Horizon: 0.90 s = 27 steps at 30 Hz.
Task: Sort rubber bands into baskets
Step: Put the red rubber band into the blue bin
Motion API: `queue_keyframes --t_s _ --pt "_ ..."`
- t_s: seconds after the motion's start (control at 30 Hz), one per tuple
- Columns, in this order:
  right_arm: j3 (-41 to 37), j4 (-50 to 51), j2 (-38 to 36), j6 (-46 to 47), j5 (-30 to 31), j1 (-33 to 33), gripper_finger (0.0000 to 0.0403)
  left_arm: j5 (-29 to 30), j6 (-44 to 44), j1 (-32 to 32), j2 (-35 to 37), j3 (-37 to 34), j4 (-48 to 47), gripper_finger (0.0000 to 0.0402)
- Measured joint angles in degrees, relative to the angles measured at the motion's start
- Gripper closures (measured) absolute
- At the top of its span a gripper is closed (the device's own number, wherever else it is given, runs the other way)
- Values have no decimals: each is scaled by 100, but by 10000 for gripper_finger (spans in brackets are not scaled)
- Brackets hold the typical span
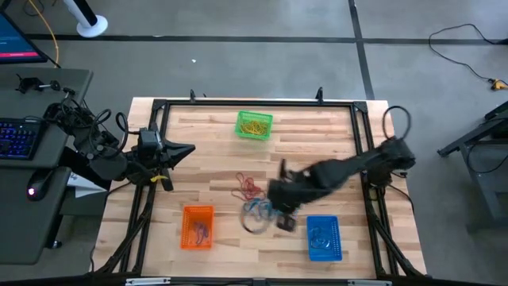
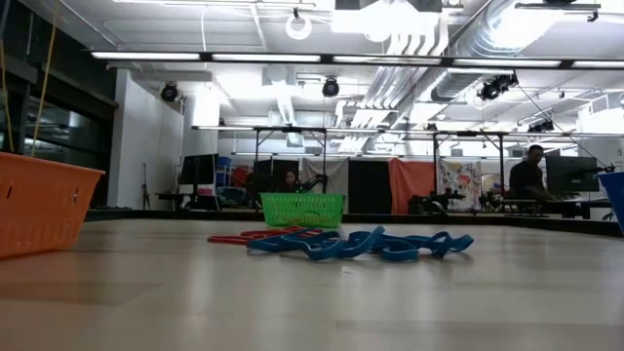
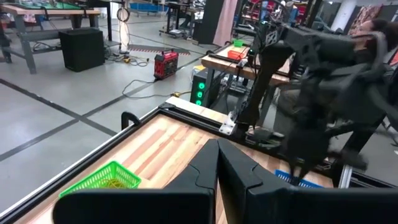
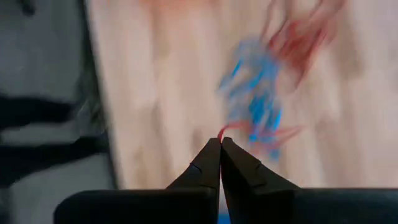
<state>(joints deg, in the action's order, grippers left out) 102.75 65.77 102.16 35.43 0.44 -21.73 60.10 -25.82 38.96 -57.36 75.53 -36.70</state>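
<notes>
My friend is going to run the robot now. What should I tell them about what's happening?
Left gripper: shut, holding nothing, waiting at the table's left side.
Right gripper: shut, with a thin red rubber band at its tip, over the loose pile near the table's front.
Baskets: the green basket holds yellow bands, the orange basket holds some bands, and the blue basket holds blue ones.
Left to do: the red bands and blue bands still lie loose on the table.
</notes>
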Motion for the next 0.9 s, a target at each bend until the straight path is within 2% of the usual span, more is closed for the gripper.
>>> queue_keyframes --t_s 0.1,0.23,0.43,0.6,0.9 --pt "-568 169 -566 847 -299 -429 403 0 5 0 0 0 -3 401" --pt "-1557 80 -1350 2455 -368 -1119 403 0 15 0 0 0 2 401" --pt "-3018 -887 -2046 4296 -493 -1956 403 0 15 0 0 0 4 401" --pt "-3766 -1575 -2029 4708 -515 -2119 403 0 13 0 0 0 4 402" --pt "-4291 -2034 -1999 4569 -301 -1670 403 0 -14 0 0 0 6 401"
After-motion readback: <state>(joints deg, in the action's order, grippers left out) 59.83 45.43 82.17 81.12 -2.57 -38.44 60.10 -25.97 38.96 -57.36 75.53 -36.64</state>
